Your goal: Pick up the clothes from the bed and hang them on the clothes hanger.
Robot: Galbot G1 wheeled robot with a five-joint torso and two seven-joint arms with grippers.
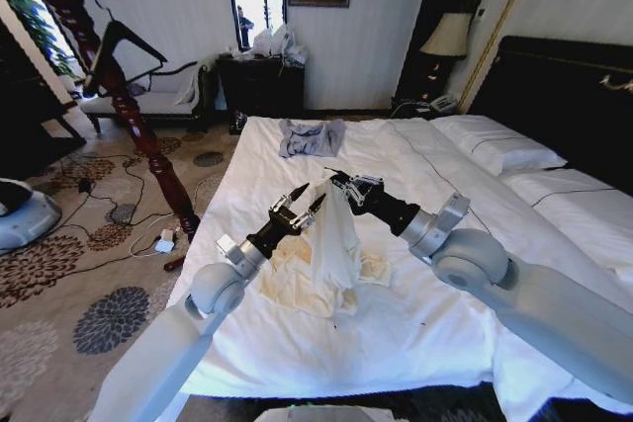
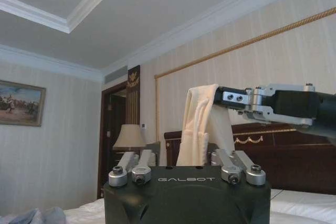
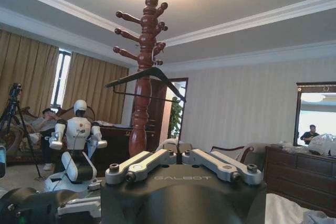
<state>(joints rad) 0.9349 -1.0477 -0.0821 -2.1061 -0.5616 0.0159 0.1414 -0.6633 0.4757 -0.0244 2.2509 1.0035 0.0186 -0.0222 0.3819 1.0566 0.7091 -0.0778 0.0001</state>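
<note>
Two grippers at bed [image 1: 435, 323] centre: right gripper [image 1: 341, 185] pinched shut on cream shirt [image 1: 331, 244], hem trailing on sheet; left gripper [image 1: 295, 207] spread wide at its nine o'clock. Close left on fabric, then carry to hanger [image 1: 124, 42] at ten o'clock.

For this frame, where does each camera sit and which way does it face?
Head view: on the head, looking down at the white-sheeted bed; both arms show, left gripper and right gripper at the cream long-sleeved shirt.
Left wrist view: faces the dark headboard; the right gripper pinches the shirt.
Right wrist view: faces the slim black hanger on the reddish-brown wooden post.
Shared: shirt, right gripper.
</note>
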